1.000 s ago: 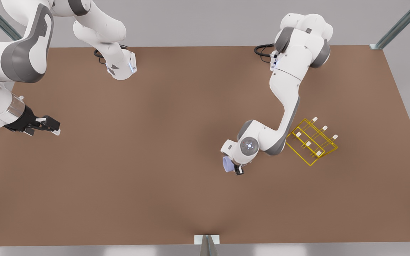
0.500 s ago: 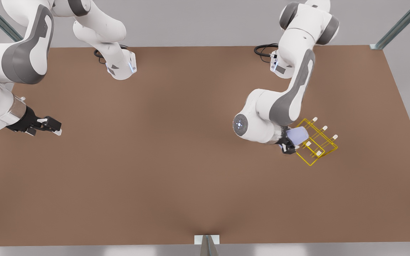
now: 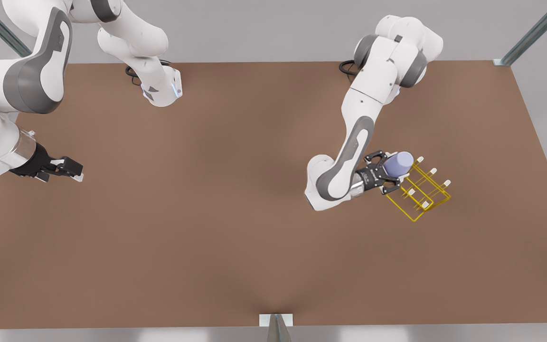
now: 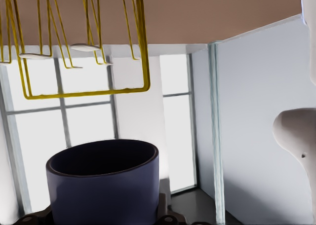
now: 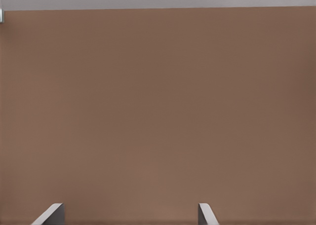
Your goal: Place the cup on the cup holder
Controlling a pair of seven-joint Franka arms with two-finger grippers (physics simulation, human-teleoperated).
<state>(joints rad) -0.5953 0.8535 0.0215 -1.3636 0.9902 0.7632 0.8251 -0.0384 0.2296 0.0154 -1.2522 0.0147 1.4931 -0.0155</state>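
The lavender-blue cup (image 3: pixel 399 163) is held tilted in my left gripper (image 3: pixel 393 172), which is shut on it at the front view's right. It hangs just above the far-left edge of the yellow wire cup holder (image 3: pixel 425 204), close to its white-tipped pegs. In the left wrist view the cup (image 4: pixel 103 185) sits close up with its dark rim showing, and the cup holder's frame (image 4: pixel 89 93) lies beyond it. My right gripper (image 3: pixel 75 172) waits open at the front view's far left, high over the table; its fingertips (image 5: pixel 52 213) stand wide apart over bare brown surface.
The brown table (image 3: pixel 216 213) stretches wide between the two arms. Both arm bases stand at the far edge (image 3: pixel 162 90). Metal posts rise at the far corners (image 3: pixel 530 35), and a small bracket (image 3: pixel 276 320) sits at the near edge.
The left arm has swung the cup from the table's middle toward the front view's right, onto the rack's edge, and its wrist has turned. The right arm has barely moved.
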